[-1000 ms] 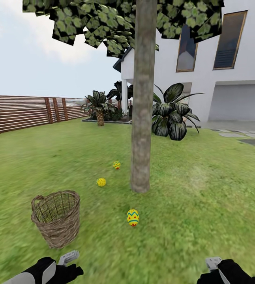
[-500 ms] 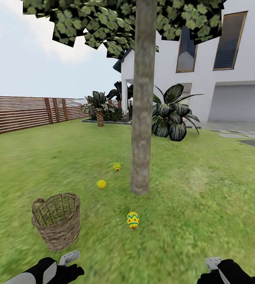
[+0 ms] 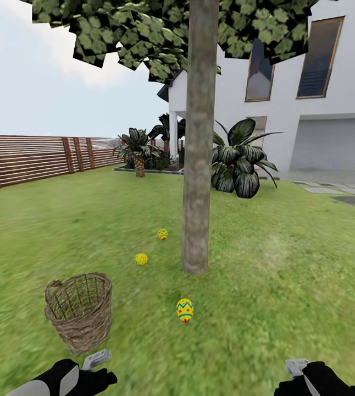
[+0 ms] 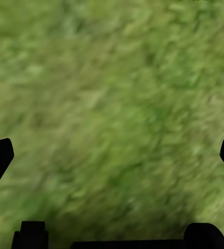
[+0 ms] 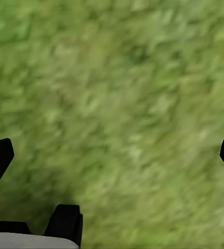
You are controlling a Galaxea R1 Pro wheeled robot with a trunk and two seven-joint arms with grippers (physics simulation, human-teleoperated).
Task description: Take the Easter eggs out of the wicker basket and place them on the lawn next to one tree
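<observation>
Three eggs lie on the lawn [image 3: 287,286] ahead of my grippers: the nearest egg [image 3: 184,310], a middle egg [image 3: 141,259] and a far egg [image 3: 162,234], all close to the tree [image 3: 198,165]. The basket [image 3: 80,313], just beyond my left gripper [image 4: 112,155], looks empty. Left gripper and right gripper [image 5: 112,155] are both spread, holding nothing. I judge the job not done yet; best to go on without nudging the basket.

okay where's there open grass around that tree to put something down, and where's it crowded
Open lawn lies right of the tree, toward the paving by the house. The left side is crowded: three Easter eggs lie along the trunk's left, with the wicker basket nearer the robot.
</observation>
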